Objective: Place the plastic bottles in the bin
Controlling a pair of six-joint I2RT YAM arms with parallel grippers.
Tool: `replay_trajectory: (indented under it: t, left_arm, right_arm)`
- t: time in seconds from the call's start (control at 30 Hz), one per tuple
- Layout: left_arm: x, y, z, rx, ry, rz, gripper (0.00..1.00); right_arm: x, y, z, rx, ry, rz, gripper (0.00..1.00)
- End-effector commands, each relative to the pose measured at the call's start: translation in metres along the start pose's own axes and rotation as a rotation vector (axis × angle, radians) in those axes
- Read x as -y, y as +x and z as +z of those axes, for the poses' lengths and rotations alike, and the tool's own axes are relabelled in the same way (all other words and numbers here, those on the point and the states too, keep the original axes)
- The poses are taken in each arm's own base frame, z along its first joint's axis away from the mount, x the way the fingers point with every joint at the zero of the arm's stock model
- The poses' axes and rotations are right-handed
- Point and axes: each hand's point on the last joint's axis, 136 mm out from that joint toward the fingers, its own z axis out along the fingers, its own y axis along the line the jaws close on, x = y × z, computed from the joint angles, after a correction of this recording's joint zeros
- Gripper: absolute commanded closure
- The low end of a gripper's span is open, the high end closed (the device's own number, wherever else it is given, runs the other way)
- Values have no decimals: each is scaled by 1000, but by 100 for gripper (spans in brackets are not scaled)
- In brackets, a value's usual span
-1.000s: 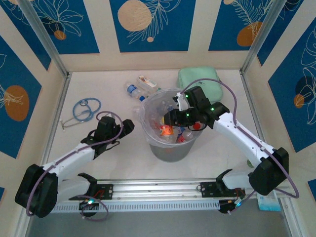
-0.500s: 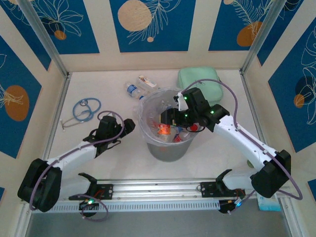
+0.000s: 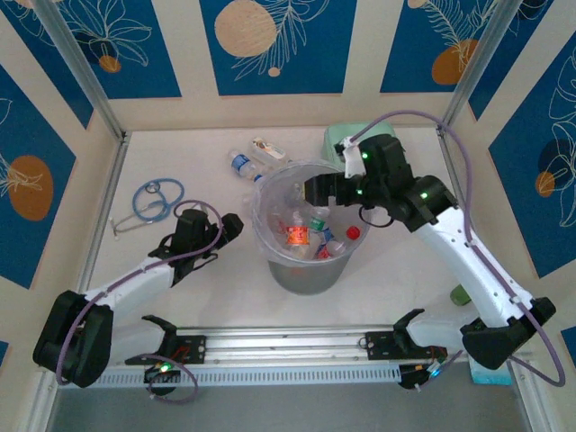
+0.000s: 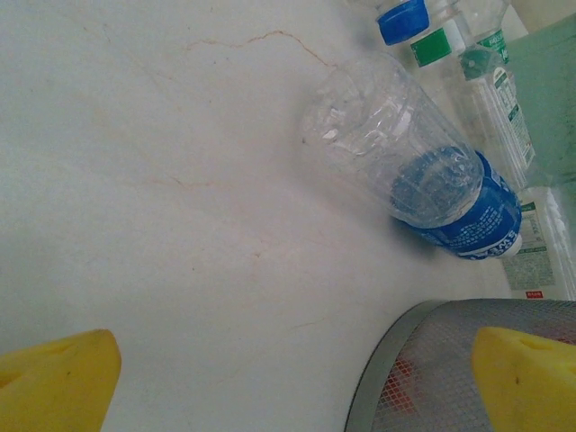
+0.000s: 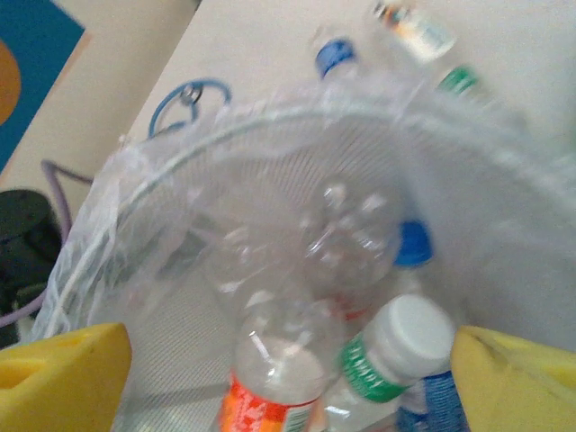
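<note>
My L gripper (image 4: 292, 373) is spread wide, empty; R gripper (image 5: 288, 378) likewise, over the bin (image 3: 270, 236). The blue-label bottle (image 4: 450, 211) lies near the bin; an off-center pinch could roll it away.

- Top external: bright, even, diffuse light from overhead. Table (image 3: 243, 297) pale, no glare; shadows on it faint and soft-edged. Focus good across the frame. Frame posts (image 3: 79, 72) splay toward the corners, wide-angle.
- Left wrist: bright, slightly cool cast. Blue-label bottle (image 4: 423, 180) sharp, with small glints on its clear plastic and a soft shadow along its lower side. Yellow pads (image 4: 54, 378) of the left gripper (image 4: 290, 382) out of focus.
- Right wrist: soft and smeared throughout. Bin (image 5: 135, 207) liner milky and hazy; far bottles (image 5: 409, 27) streaked. Right gripper (image 5: 288, 378) yellow pads (image 5: 58, 378) defocused.
</note>
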Motion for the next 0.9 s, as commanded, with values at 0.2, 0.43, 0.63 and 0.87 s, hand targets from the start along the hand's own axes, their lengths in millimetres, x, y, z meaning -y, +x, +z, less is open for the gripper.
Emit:
replay_trajectory:
  t: [0.2, 0.43, 0.63, 0.87]
  left_arm:
    - [27, -27, 10, 37, 34, 102, 0]
    - [45, -31, 20, -18, 41, 229, 0]
    - [39, -26, 26, -51, 18, 297, 0]
    - [44, -22, 33, -85, 40, 298, 0]
  right_arm:
    - [97, -1, -31, -60, 437, -52, 25]
    - [113, 17, -4, -173, 407, 20, 52]
    - [125, 16, 4, -173, 407, 57, 65]
    - [130, 4, -8, -123, 432, 27, 84]
